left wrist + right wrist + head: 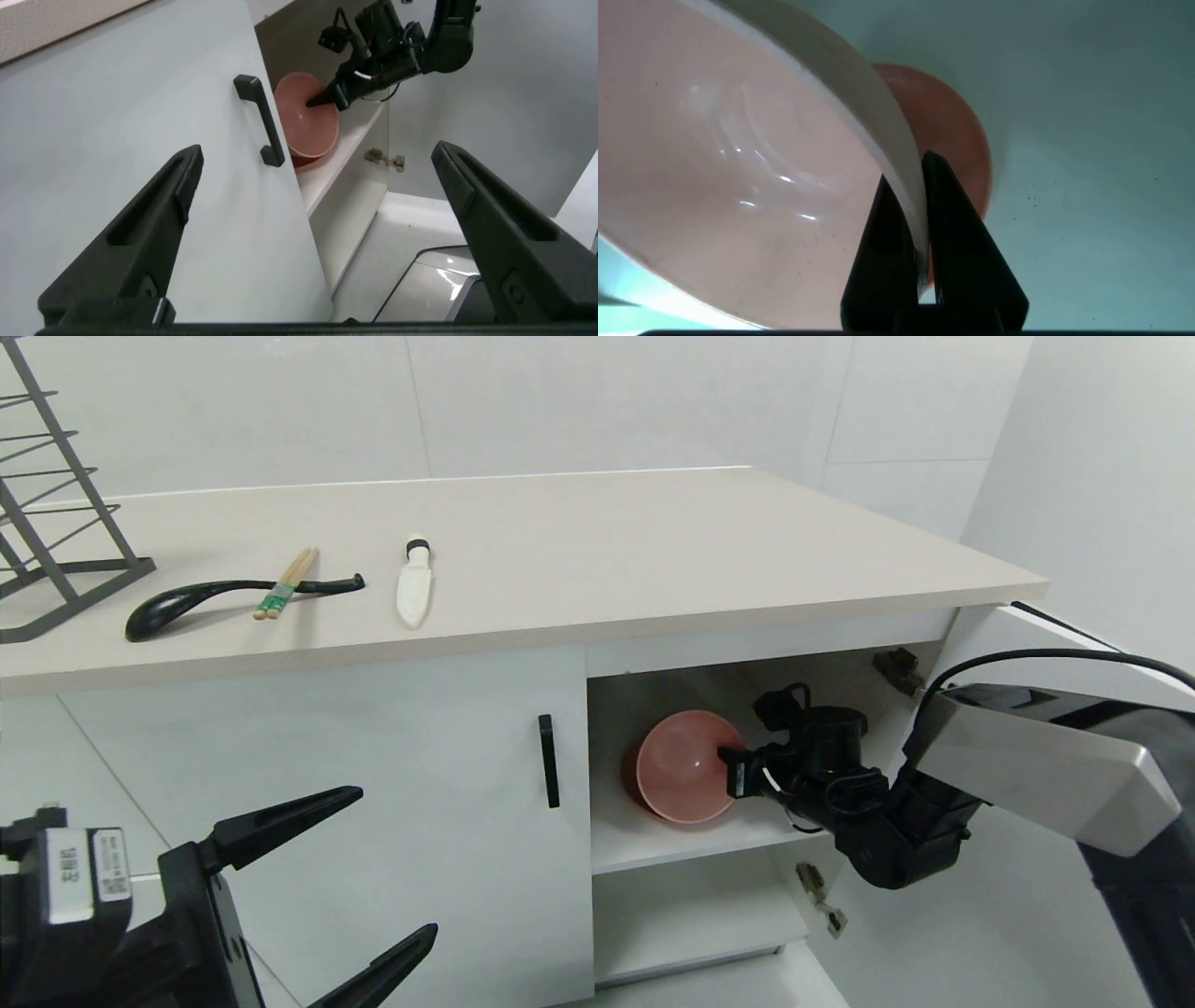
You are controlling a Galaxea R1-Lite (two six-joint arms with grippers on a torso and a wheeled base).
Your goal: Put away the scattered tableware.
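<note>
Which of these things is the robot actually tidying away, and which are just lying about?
Part of the job: pink bowl, clamped in the right gripper at the cabinet shelf.
Just there: black spoon, chopsticks and white utensil on the counter, wire rack, closed cabinet door, open left gripper.

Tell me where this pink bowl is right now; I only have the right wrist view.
Observer: The pink bowl is inside the open cabinet's upper compartment, tipped on edge with its opening facing outward.
Operator: Report the left arm.
Observer: The left gripper hangs low in front of the closed cabinet door, jaws open and empty.
Operator: List what's on the counter.
Observer: A black spoon, chopsticks lying across its handle, and a white utensil lie on the countertop.
</note>
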